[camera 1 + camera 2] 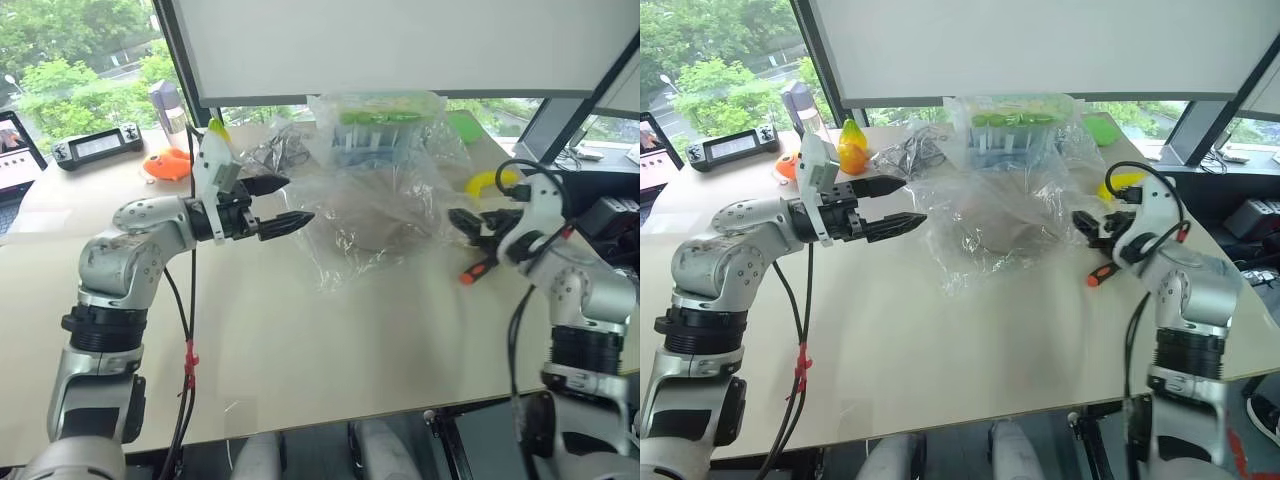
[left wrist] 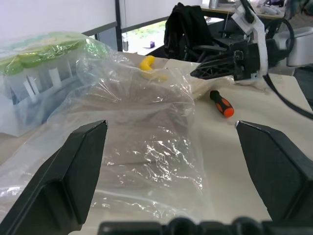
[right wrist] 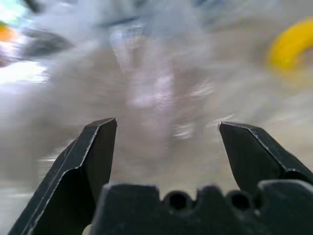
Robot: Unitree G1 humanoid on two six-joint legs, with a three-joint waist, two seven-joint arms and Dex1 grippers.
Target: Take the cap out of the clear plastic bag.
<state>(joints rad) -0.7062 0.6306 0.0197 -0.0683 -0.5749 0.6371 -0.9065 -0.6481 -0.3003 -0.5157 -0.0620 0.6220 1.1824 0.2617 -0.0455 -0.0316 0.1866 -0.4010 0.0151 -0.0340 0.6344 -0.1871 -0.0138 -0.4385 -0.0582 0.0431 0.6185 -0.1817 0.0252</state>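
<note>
Your cap (image 1: 992, 232) lies inside the clear plastic bag (image 1: 990, 215) mid-bench, toward the far edge, between both grippers. Left gripper (image 1: 902, 204) hangs released just beside the bag; right gripper (image 1: 1087, 226) released, empty, near it. You can't tell where the brim points.

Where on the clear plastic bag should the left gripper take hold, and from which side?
Probably the loose crumpled edge of the clear plastic bag nearest the left gripper, approached level from the robot's left. The film there lies slack on the table, clear of the brownish cap showing dimly through the bag's middle, so a pinch should catch film alone.
</note>
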